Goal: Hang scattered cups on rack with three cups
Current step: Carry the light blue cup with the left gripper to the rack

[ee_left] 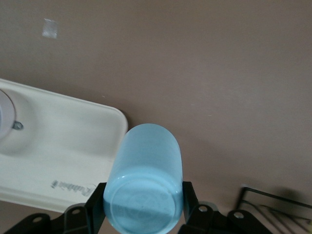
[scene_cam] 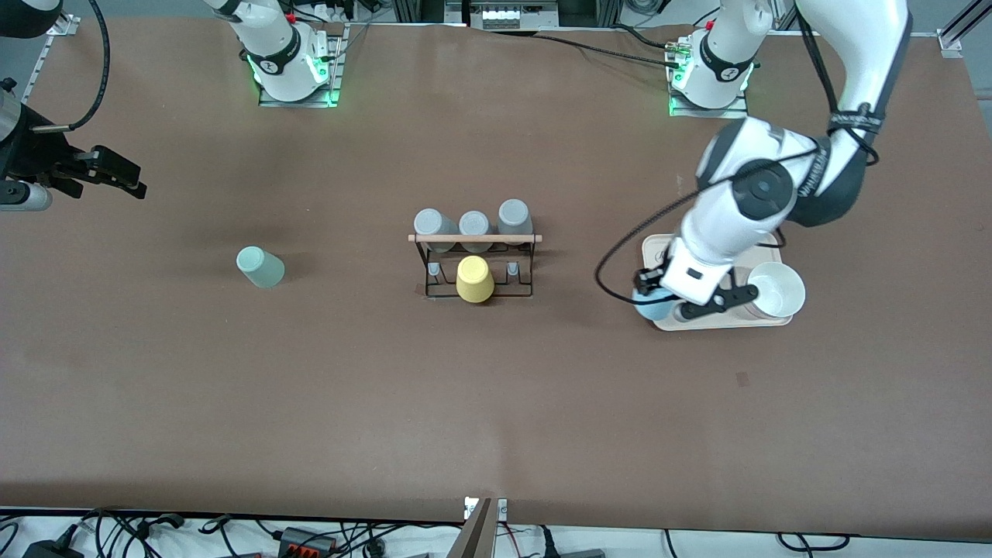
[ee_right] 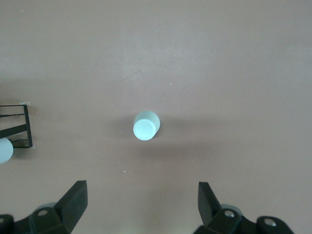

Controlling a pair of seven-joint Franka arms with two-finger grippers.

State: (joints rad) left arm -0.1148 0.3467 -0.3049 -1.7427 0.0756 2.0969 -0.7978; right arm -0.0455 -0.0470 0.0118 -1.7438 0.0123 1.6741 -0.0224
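The light blue cup [scene_cam: 648, 305] is held in my left gripper [scene_cam: 657, 299], just off the corner of the cream tray nearest the rack. In the left wrist view the fingers [ee_left: 190, 201] press both sides of this cup [ee_left: 145, 187], its closed base toward the camera. The pale mint green cup [scene_cam: 260, 266] lies on the table toward the right arm's end, also in the right wrist view [ee_right: 146, 126]. My right gripper [scene_cam: 136, 181] hangs open and empty [ee_right: 141, 187] over the table's edge at that end. The black wire rack [scene_cam: 474, 267] with its wooden dowel [scene_cam: 474, 239] stands mid-table.
Three grey tumblers [scene_cam: 473, 223] hang on the rack's back pegs and a yellow tumbler [scene_cam: 474, 279] on its front middle peg. The cream tray [scene_cam: 728, 322] holds a white cup [scene_cam: 776, 290] under the left arm. The rack's corner shows in the left wrist view [ee_left: 273, 204].
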